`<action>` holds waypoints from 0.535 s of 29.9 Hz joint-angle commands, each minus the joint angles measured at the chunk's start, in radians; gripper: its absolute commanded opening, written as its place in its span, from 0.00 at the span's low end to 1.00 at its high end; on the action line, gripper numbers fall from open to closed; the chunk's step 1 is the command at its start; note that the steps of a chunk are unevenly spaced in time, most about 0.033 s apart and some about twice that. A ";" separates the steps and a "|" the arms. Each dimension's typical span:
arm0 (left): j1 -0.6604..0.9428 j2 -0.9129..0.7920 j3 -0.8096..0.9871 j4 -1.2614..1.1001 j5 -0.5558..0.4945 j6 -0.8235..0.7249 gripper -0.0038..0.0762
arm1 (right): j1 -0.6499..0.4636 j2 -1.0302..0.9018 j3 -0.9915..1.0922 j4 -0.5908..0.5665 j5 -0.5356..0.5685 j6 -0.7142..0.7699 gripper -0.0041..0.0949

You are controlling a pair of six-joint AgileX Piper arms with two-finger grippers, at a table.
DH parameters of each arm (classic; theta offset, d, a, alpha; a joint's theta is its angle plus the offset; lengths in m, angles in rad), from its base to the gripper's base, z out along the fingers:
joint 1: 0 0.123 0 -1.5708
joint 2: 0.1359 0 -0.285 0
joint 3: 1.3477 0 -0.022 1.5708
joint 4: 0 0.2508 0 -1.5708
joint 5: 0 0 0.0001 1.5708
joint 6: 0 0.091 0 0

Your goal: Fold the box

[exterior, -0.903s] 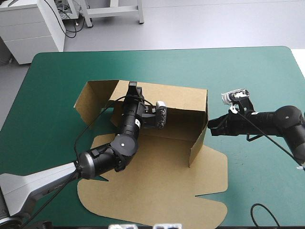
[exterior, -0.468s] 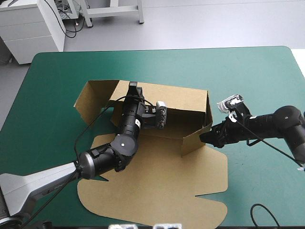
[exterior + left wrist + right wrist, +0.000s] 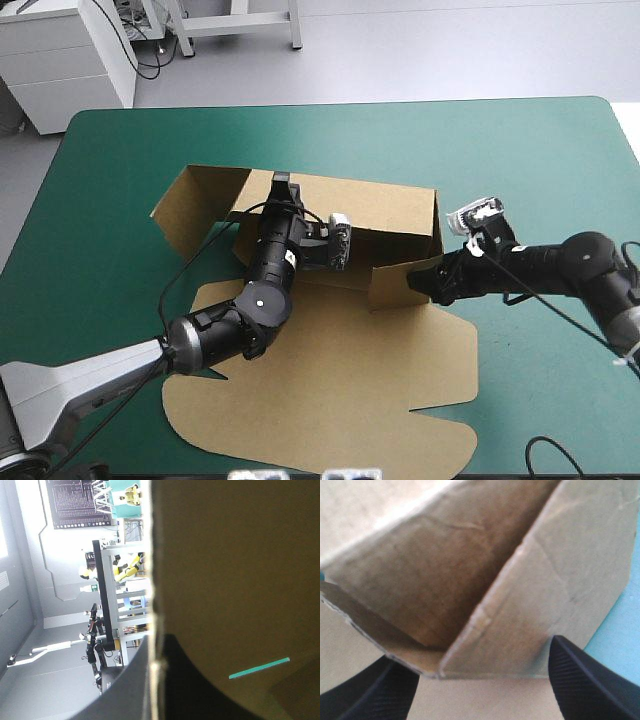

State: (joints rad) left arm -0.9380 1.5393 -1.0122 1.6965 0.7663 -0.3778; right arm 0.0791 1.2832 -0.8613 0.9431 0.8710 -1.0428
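The brown box [image 3: 380, 210] lies mid-table with its long back wall raised and its lid sheet [image 3: 340, 390] flat toward the front edge. My left gripper [image 3: 278, 183] is shut on the back wall's top edge. In the left wrist view the board [image 3: 240, 570] runs between the black fingers [image 3: 130, 690]. My right gripper [image 3: 428, 285] is open at the box's right end, against the side flap [image 3: 400, 284], which leans inward. In the right wrist view that flap [image 3: 560, 580] fills the space ahead of the gripper [image 3: 480, 680], its corner between the spread fingers.
The box's left end flap [image 3: 188, 200] splays outward over the teal-green cover [image 3: 520, 160]. The flat sheet's rounded edge reaches close to the table's front edge. The cover shows to the right of and beyond the box.
My right gripper has opened and moved left. The right side flap has swung from pointing toward the front edge to folding inward. The left arm has held still.
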 commanded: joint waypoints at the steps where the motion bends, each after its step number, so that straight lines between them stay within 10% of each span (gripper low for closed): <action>1: -0.005 -0.038 -0.034 0.135 0.039 -0.005 0.04 | 0.109 -0.053 0.051 0.074 -0.213 -0.008 0.72; 16: -0.005 -0.038 -0.034 0.135 0.039 -0.005 0.04 | 0.339 -0.078 0.098 0.199 -0.675 0.003 0.72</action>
State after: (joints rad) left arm -0.9380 1.5393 -1.0122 1.6954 0.7878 -0.3778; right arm 0.3979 1.2351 -0.7388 1.0991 0.2654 -1.0408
